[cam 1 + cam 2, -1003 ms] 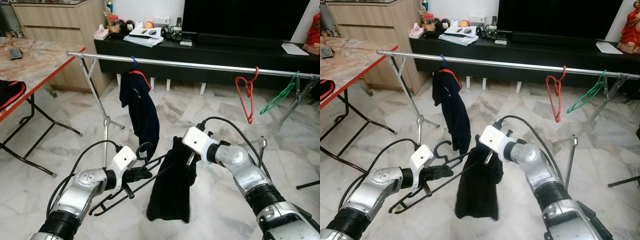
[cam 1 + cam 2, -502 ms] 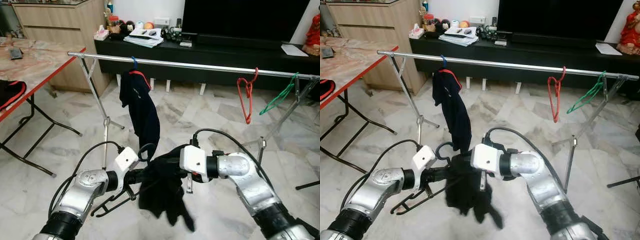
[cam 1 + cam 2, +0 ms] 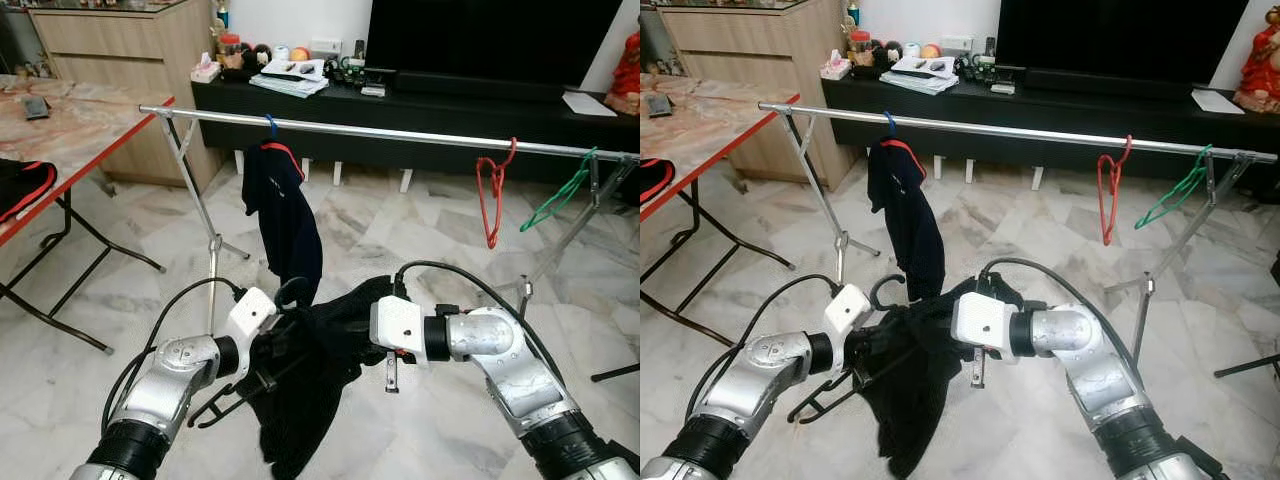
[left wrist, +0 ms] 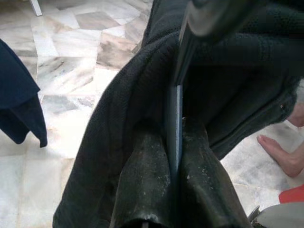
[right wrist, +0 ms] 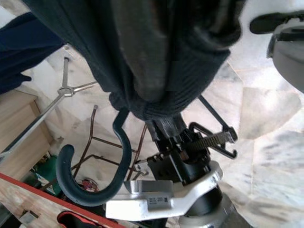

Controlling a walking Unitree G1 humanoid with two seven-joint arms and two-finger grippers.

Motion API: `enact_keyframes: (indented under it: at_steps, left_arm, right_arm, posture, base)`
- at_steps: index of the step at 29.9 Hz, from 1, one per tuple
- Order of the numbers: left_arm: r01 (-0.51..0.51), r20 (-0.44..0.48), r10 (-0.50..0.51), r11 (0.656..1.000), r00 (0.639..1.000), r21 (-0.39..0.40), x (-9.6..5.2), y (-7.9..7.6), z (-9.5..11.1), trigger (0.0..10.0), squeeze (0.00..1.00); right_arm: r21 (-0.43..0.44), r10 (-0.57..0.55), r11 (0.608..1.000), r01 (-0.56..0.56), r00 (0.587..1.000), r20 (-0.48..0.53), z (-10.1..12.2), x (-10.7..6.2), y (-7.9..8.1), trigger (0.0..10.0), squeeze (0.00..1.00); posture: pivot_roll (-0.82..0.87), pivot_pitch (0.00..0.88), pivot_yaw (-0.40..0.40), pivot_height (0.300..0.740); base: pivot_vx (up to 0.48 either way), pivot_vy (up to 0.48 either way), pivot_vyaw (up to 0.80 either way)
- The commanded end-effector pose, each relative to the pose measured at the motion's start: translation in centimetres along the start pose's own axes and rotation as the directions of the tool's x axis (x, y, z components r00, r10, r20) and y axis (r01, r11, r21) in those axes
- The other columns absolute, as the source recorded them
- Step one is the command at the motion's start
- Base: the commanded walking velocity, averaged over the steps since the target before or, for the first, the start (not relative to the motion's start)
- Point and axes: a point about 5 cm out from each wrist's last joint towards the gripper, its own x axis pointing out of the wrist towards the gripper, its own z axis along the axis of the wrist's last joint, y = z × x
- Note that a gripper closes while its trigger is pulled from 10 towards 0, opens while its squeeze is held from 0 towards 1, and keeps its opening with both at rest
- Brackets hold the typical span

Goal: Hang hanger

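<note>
My left gripper (image 3: pixel 272 347) is shut on the neck of a black hanger (image 3: pixel 232 392); its fingers (image 4: pixel 142 194) pinch it just below the hook. The hanger's hook (image 3: pixel 290 292) curls up beside my left wrist and appears again as the hook (image 5: pixel 95 190). A black garment (image 3: pixel 300 400) is draped over the hanger and hangs toward the floor. My right gripper (image 3: pixel 345 322) is buried in the cloth near the hanger's neck and shut on the garment (image 5: pixel 156 61). The silver clothes rail (image 3: pixel 400 133) runs across, farther off and higher.
On the rail hang a navy garment on a blue hanger (image 3: pixel 285 215), a red hanger (image 3: pixel 490 195) and a green hanger (image 3: pixel 560 195). A red-edged folding table (image 3: pixel 80 150) stands left, a black TV cabinet (image 3: pixel 450 105) behind. A person's bare foot (image 4: pixel 280 152) rests on the marble floor.
My right gripper has carried the black garment left, from hanging beside the hanger to lying over it. The cloth now drapes down below my left gripper. The left arm has barely moved.
</note>
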Motion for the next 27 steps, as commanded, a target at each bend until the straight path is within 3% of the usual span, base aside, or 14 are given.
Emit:
enact_keyframes:
  at_steps: [1, 12, 20, 27]
  left_arm:
    - [-0.003, 0.056, 0.003, 1.0, 0.998, 0.0, -0.1, 0.3, 1.1, 10.0, 0.0]
    - [0.016, 0.079, -0.014, 1.0, 0.997, -0.017, 0.0, 0.0, 1.3, 10.0, 0.0]
    - [0.01, 0.086, -0.008, 1.0, 0.996, -0.024, 0.1, 0.0, 1.3, 10.0, 0.0]
    - [0.015, 0.096, -0.012, 0.999, 0.995, -0.034, 0.2, -0.1, 1.4, 10.0, 0.0]
  right_arm:
    - [-0.007, 0.015, 1.0, -0.015, 0.999, 0.038, 0.7, -0.2, 0.1, 10.0, 1.0]
    - [-0.025, 0.094, 0.996, -0.091, 0.988, 0.12, 2.2, -0.1, 0.9, 10.0, 1.0]
    - [-0.027, 0.063, 0.998, -0.063, 0.998, -0.019, 0.4, -0.9, 0.8, 10.0, 1.0]
    - [-0.022, 0.082, 0.996, -0.082, 0.996, -0.02, 0.5, -1.0, 1.0, 10.0, 1.0]
  posture:
    - [0.03, 0.047, -0.035, 0.74]
    - [0.03, 0.045, -0.038, 0.74]
    - [0.03, 0.044, -0.038, 0.74]
    - [0.02, 0.04, -0.037, 0.74]
  base:
    - [0.0, 0.0, 0.0]
    - [0.0, 0.0, 0.0]
    - [0.0, 0.0, 0.0]
    - [0.0, 0.0, 0.0]
